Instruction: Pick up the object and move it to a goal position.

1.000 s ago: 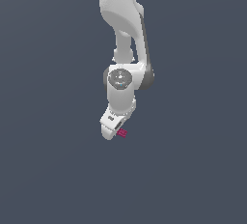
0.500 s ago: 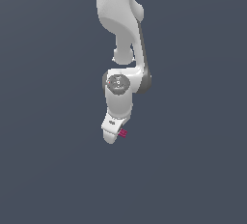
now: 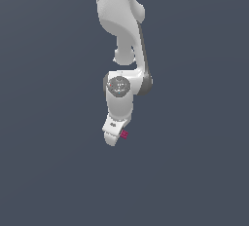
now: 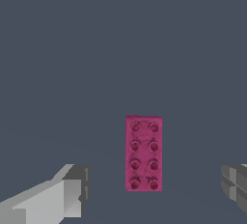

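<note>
The object (image 4: 144, 153) is a small flat magenta-pink rectangular block with two rows of studs, lying on the grey floor. In the wrist view it sits between my two fingertips (image 4: 72, 189), which stand wide apart and do not touch it. My gripper (image 4: 154, 191) is open with the block's near end in the gap. In the exterior view the white arm reaches down and the block (image 3: 124, 134) peeks out as a tiny pink patch beside the gripper (image 3: 115, 135), mostly hidden by it.
A plain dark grey floor (image 3: 194, 171) spreads on all sides. No other objects or edges show in either view.
The arm has lowered slightly over the block and its upper links have shifted a little. The block has not moved.
</note>
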Action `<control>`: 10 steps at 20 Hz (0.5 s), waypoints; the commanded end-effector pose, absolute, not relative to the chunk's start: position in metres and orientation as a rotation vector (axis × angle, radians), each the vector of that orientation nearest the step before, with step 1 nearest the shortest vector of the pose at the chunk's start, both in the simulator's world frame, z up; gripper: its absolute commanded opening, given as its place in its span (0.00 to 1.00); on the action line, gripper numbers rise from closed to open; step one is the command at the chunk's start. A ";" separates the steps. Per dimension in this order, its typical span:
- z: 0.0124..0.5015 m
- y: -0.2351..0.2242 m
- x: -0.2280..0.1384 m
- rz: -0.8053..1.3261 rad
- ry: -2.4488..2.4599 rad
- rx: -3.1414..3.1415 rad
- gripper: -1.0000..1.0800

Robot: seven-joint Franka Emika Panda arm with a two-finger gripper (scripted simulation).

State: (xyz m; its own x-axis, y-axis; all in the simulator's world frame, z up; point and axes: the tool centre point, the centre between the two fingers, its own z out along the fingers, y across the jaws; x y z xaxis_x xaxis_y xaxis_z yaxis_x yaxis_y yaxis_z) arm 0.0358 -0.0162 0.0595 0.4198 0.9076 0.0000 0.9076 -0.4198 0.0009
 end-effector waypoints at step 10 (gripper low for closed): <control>0.014 -0.016 0.035 0.000 1.698 2.643 0.96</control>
State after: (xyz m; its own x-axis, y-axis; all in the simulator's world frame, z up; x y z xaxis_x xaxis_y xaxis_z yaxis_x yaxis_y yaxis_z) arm 0.0340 -0.0158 0.0176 0.4158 0.9094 -0.0008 0.9094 -0.4158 -0.0015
